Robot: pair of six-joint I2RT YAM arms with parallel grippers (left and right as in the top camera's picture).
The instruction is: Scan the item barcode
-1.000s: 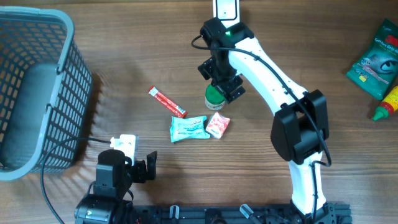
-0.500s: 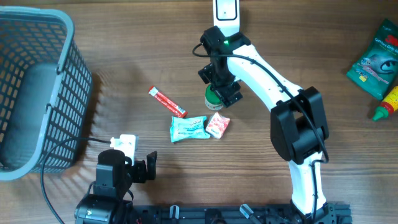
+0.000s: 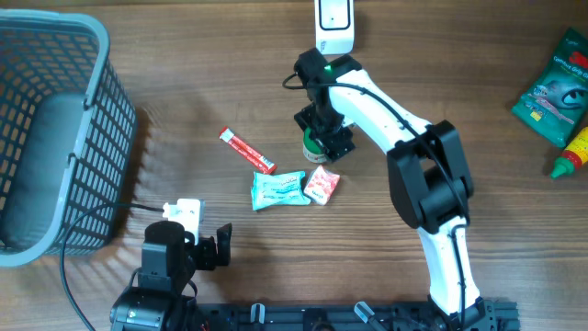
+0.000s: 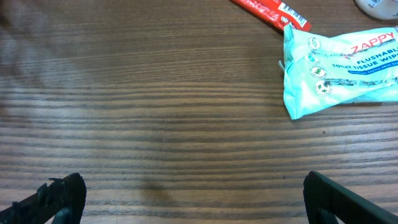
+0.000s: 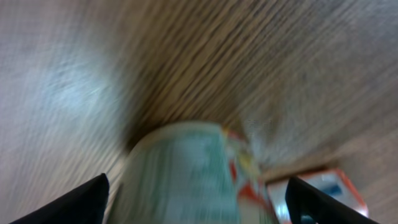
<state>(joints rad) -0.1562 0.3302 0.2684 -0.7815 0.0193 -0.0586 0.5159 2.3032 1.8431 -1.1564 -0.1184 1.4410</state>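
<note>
Two tools: we see the right tool (image 5: 199, 194) over the middle of the overhead frame. The left tool (image 4: 194, 198) sits at the lower left, well apart from the work.
Green-capped tub (image 3: 314, 144): it stands on the tabletop (image 3: 184, 83) just above centre of the overhead frame, near the pink sachet (image 3: 322, 185) and the wipes packet (image 3: 278, 189) below it.
Right tool state: its fingers are spread, one on either side of the tub. The wrist view is smeared, so we think slim gaps remain and nothing is pinched yet, but we would not swear to it.
Left tool state: spread wide over bare wood, holding nothing.
Why the straddle: we judge the tool comes from above because the upright tub offers two opposite sides of its round wall. That line also keeps clear of the packets below.
Tub axis: its long axis runs upright, toward the overhead camera, with the green cap uppermost.
Barcode: we cannot find it. We suppose it sits on the printed wall, so the tub would need tilting.
White device (image 3: 333, 23): it sits at the top centre edge, near the tub. We take it for the scanner.
Red stick (image 3: 246, 150): it lies on a diagonal left of the tub, apart from it.
</note>
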